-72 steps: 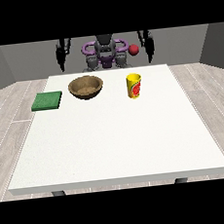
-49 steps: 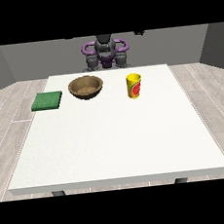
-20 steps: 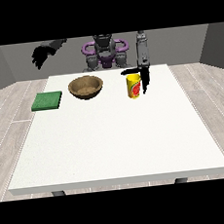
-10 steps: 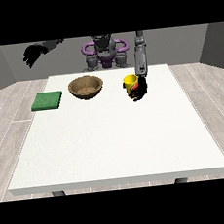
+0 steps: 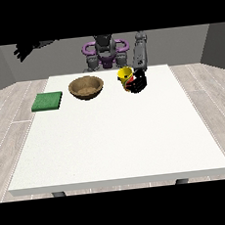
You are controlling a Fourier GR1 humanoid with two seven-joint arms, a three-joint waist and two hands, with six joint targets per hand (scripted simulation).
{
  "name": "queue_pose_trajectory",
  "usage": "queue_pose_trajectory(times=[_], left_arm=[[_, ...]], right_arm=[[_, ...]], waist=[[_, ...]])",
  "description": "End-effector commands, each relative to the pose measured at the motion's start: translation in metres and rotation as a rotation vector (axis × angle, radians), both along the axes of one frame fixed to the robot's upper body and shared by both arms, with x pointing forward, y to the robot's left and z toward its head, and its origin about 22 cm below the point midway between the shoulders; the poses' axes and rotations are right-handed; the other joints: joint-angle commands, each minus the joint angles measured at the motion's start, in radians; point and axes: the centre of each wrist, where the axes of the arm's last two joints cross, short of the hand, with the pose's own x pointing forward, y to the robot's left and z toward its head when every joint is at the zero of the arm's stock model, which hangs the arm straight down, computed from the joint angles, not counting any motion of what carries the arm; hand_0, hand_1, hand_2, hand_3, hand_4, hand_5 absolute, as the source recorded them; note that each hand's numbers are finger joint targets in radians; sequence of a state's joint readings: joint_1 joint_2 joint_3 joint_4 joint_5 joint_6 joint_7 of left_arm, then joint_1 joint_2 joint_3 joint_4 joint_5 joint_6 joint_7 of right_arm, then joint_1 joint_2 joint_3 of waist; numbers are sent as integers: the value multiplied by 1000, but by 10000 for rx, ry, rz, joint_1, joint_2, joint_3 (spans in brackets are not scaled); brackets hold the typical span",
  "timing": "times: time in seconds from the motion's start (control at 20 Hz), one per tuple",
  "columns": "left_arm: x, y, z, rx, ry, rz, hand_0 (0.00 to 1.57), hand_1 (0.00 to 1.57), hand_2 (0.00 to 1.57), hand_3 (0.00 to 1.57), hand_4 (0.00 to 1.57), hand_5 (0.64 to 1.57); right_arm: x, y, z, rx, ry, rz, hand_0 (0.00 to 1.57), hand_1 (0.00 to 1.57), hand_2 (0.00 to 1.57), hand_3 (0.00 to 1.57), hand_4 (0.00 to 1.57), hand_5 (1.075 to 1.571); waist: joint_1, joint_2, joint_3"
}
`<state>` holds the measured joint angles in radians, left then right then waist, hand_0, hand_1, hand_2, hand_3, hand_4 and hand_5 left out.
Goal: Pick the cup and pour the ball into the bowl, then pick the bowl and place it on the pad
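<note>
The yellow cup (image 5: 126,78) was held up just above the far side of the white surface (image 5: 116,133), just right of the middle in the front view, and it leaned a little toward the bowl. The hand at the view's right (image 5: 137,82) was wrapped against the cup's right side, its dark fingers curled round the lower part so that only the yellow rim and a bit of the red label showed beside them. Its grey forearm (image 5: 139,52) came down steeply from above.

The brown bowl (image 5: 86,86) sat near the cup on its left, apart from it (nothing could be made out inside it from this angle). The green pad (image 5: 47,101) lay flat further left, near the surface's edge and well apart from the bowl.

The hand at the view's left (image 5: 25,48) was raised high above and beyond the pad, off the surface, with its fingers spread and holding nothing.
</note>
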<state>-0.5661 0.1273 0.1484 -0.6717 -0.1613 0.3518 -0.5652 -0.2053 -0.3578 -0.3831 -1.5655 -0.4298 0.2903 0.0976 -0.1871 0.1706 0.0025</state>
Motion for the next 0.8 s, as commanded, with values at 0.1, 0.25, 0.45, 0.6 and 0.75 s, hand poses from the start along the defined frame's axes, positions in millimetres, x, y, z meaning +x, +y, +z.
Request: queue_pose_trajectory(times=[0.1, 0.25, 0.45, 0.6, 0.75], left_arm=[[17, -35, 20, 3488, 266, 205, 1313, 1313, 1571, 1571, 1399, 1502], [23, -28, 21, 6508, -92, 556, 1362, 1362, 1571, 1571, 1448, 1533], [42, -53, 39, 8542, 614, 898, 1361, 1361, 1571, 1571, 1441, 1545], [36, -109, 34, 9437, 1063, 167, 1359, 1359, 1571, 1571, 1466, 1531], [24, -139, 26, 9845, 1521, -213, 1359, 1359, 1571, 1571, 1466, 1531]], right_arm=[[3, -14, -19, 87, 1150, -85, 0, 0, 0, 302, 638, 1564], [11, -7, -19, 184, 988, 117, 0, 0, 0, 174, 643, 1562], [10, -6, -41, 394, 1646, 266, 0, 0, 0, 83, 675, 1561], [4, -33, -52, 422, 2256, -318, 0, 0, 0, 74, 688, 1559], [-15, -46, -78, 499, 2447, -529, 0, 0, 0, 0, 685, 1559]], waist=[[101, -1181, 16], [-125, -1000, 62], [-337, -1684, 53], [271, -2155, 17], [657, -2264, -9]])
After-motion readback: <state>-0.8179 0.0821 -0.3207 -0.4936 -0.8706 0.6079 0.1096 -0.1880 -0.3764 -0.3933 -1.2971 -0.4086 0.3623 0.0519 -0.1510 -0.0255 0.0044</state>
